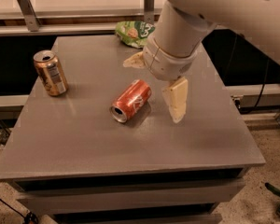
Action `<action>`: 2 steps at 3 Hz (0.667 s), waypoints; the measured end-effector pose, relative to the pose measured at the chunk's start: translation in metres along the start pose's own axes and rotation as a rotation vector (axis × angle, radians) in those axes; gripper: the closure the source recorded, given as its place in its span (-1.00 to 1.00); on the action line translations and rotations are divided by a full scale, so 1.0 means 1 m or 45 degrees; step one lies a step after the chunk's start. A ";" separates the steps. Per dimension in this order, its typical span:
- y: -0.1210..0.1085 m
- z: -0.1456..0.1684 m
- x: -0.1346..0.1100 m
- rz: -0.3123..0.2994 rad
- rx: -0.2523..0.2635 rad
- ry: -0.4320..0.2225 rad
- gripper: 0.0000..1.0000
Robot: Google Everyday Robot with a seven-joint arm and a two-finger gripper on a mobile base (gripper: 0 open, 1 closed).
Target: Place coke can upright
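Note:
The coke can (131, 101) is red with white script and lies on its side near the middle of the grey table (84, 143), its silver top facing the front left. My gripper (153, 91) hangs just above and to the right of the can, open and empty. One cream finger (176, 101) points down right of the can. The other finger (133, 61) sticks out behind the can. Neither finger touches the can.
A gold-brown can (50, 73) stands upright near the table's left edge. A green chip bag (134, 31) lies at the back edge, partly behind my arm. A metal rail runs behind the table.

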State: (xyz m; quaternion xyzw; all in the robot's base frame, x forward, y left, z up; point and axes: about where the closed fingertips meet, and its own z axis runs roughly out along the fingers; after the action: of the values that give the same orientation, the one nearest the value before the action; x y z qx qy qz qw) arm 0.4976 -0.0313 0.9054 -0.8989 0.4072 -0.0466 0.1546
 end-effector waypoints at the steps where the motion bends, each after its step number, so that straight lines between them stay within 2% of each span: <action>1: -0.002 0.018 -0.019 -0.239 -0.047 -0.025 -1.00; 2: -0.001 0.036 -0.033 -0.407 -0.099 -0.010 -1.00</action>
State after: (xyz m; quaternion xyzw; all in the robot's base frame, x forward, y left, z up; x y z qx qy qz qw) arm 0.4835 0.0027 0.8725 -0.9577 0.2600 -0.0514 0.1120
